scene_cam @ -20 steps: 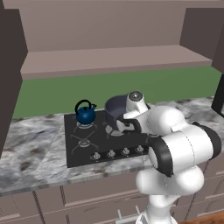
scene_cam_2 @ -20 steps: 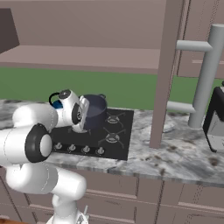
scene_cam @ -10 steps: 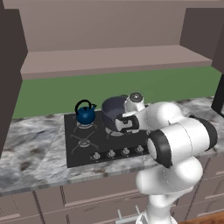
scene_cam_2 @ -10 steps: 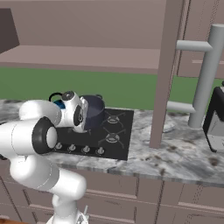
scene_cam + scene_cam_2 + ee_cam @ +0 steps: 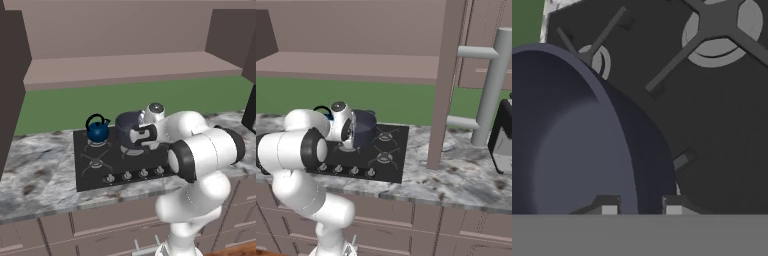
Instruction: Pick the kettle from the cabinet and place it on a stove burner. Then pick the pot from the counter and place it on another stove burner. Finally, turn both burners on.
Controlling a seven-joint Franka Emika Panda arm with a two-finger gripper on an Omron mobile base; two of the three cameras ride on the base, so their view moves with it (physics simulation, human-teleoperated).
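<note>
Two vessels stood over the cooktop in the left base view. Toward the left of centre the kettle sat on a back burner, upright, its black handle looping above it. Just to its right the pot hung or rested over the neighbouring back burner; whether its base touched the grate could not be told. The gripper was at the pot's right-hand side, and the white arm swept in from the lower right of the frame.

In the hand view the pot's rim curved from upper left to bottom centre, and the two fingertips straddled it, one inside the wall and one outside, so the gripper was open around the pot's rim. A spoked burner lay at the upper right of that frame.

In the right base view the pot showed left of centre, with the hand in front of it.

The step in hand looked like setting the pot down. Done well, it would call for centring the pot over the grate, keeping it clear of the kettle, lowering it level until the base sat flat, and only then letting go. The knobs along the front edge remained to be turned.
</note>
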